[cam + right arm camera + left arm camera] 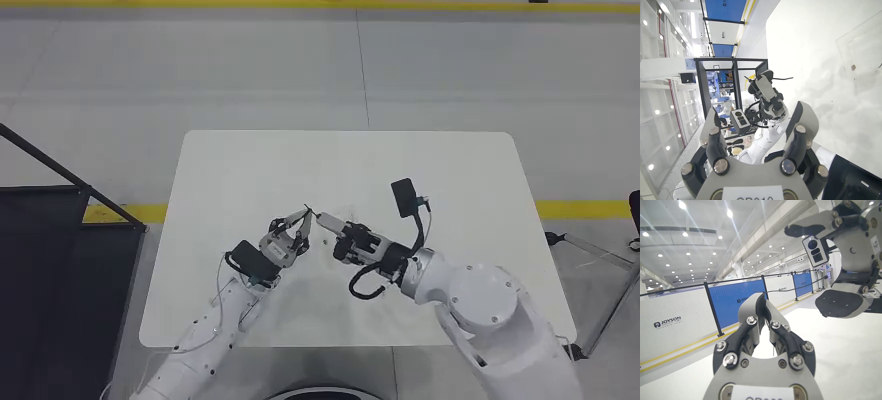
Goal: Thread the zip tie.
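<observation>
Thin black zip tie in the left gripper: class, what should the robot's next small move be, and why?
Probably ease the open right gripper toward the free end of the thin black zip tie and close on it: the left gripper is shut on the tie, one end sticks out, and the right faces it, empty.

1. A white table (pixel 250 180) with rounded corners stood on a pale grey floor (pixel 200 70).
2. Yellow lines (pixel 585 209) marked the floor.
3. Blue and white perforated barrier panels (pixel 730 294) on black posts fenced the area.
4. Round ceiling lights (pixel 685 234) lit the white hall.
5. A black-framed enclosure (pixel 736 85) stood beyond the table's edge.
</observation>
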`<state>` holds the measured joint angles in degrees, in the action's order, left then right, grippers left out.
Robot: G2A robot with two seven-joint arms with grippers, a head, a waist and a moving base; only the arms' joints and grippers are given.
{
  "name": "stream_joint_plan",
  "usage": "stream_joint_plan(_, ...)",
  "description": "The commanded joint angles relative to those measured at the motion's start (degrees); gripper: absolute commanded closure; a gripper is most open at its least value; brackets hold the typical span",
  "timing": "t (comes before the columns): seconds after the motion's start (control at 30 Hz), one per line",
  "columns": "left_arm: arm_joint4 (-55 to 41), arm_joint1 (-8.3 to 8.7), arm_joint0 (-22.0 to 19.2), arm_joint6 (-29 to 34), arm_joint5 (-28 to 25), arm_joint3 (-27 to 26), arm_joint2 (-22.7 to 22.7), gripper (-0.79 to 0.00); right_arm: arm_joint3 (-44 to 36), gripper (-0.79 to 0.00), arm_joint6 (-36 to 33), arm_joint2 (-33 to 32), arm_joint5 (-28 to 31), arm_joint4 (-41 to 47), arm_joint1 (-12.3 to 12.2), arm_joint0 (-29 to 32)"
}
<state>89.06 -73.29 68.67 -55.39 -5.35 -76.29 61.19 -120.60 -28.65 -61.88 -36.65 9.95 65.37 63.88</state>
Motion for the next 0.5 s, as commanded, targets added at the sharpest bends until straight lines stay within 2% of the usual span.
stream_joint_plan(0.0,0.00,0.00,0.00,0.00,0.00,0.00,0.00,0.000,0.51,0.000,1.26,0.58,-0.36,-0.04,0.23,-0.57)
stream_joint_plan(0.47,0.00,0.00,0.00,0.00,0.00,0.00,0.00,0.000,3.69,0.000,3.56,3.95,-2.36,1.11,1.64,-5.01)
